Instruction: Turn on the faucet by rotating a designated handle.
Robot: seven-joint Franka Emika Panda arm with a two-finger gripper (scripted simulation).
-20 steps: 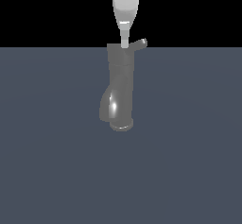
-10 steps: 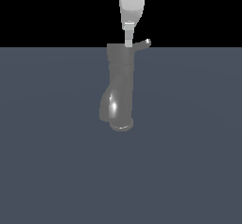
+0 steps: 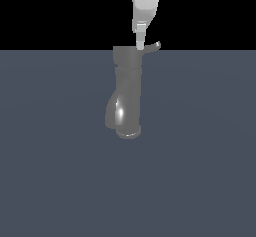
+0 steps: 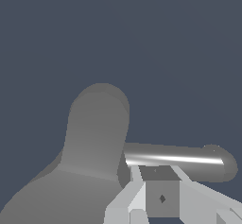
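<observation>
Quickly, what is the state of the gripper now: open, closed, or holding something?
Gripper: down at the handle beside the faucet cap; open or shut cannot be told, and no grasp is visible.

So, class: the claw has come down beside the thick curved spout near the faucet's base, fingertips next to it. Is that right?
Not quite. The claw is beside the thin handle jutting from the faucet cap at the top, not the spout near its base. The exterior view shows this.

1 faucet [image 3: 127, 93], 1 handle [image 3: 151, 47] (a thin lever), 1 gripper [image 3: 140, 45].
</observation>
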